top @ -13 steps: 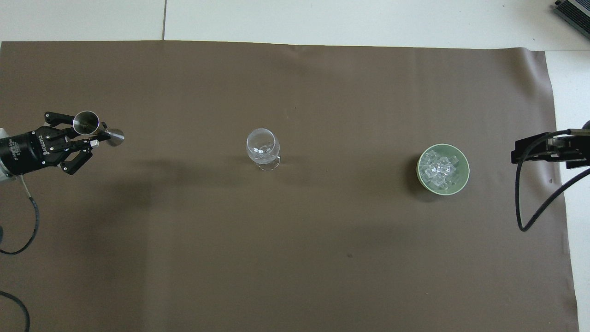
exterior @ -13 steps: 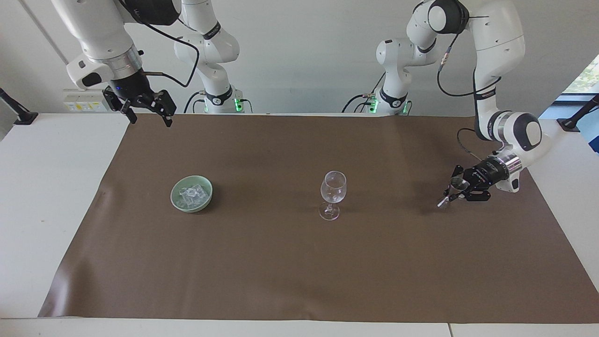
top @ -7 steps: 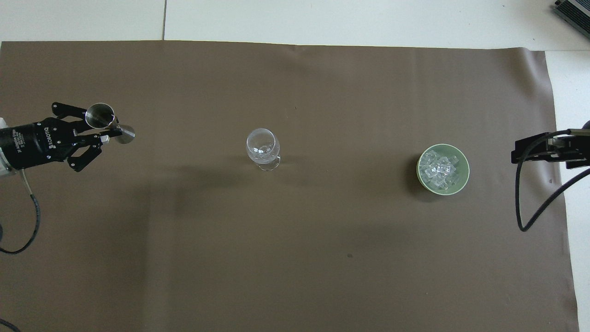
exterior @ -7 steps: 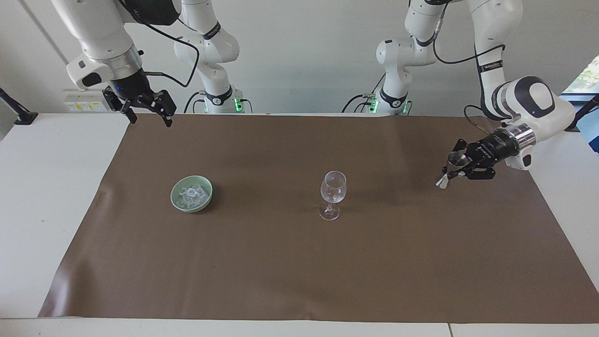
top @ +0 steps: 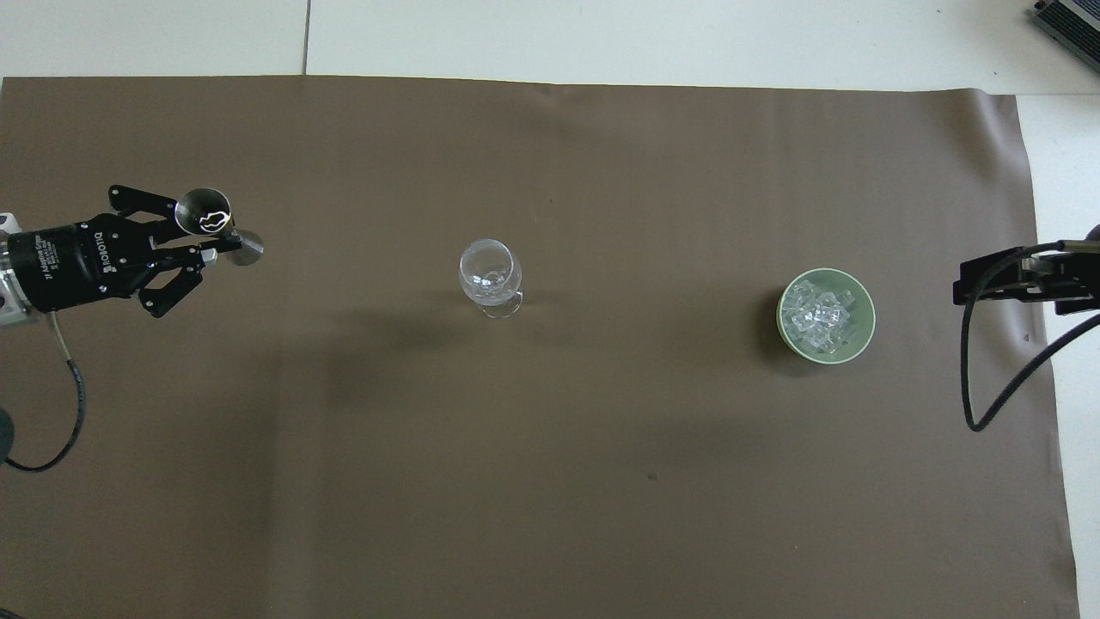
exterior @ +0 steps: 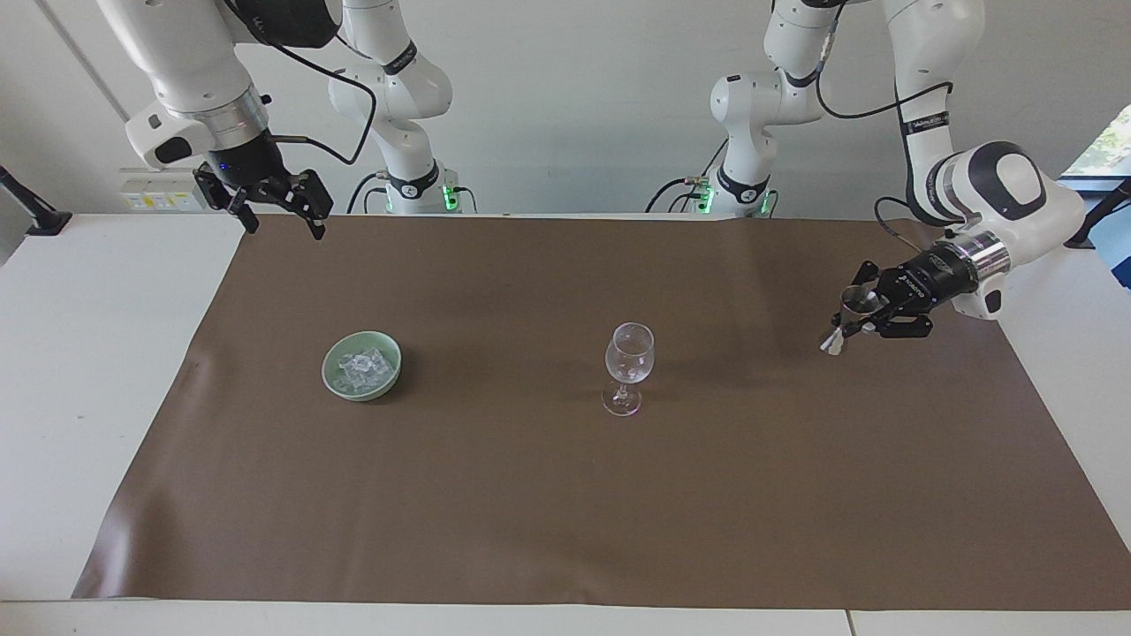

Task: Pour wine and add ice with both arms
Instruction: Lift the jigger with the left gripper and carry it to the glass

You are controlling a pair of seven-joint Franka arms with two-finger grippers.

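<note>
Change: the left gripper (exterior: pixel 855 321) has risen higher above the mat since a second ago and drifted toward the glass (exterior: pixel 628 367); over the last half second it has only crept a touch further that way. Right gripper, bowl and glass have not budged.
Left gripper: pinched tight on a metal jigger (top: pixel 216 226), up in the air over the left arm's end of the mat (exterior: pixel 565 495), pointing at the glass. The jigger rides tilted, its wide cup mouth open to the overhead camera, the small cup poking out toward the glass.
Right gripper (exterior: pixel 283 210): fingers spread wide, nothing in them, hanging over the mat at the right arm's end. That arm waits.
Ice (top: pixel 822 311): a heap of clear cubes in the green bowl (exterior: pixel 331 367), which sits on the mat toward the right arm's end, well apart from both grippers.
Ice vs left gripper: the glass stands between them, about mid-mat, upright.
Ice vs right gripper: the bowl lies about as far from the robots as the spot that gripper hangs over.
Writing: white lettering on the left gripper's black body reads "ROBOTIQ" in the overhead view; the smaller print beside it is too small to read.
</note>
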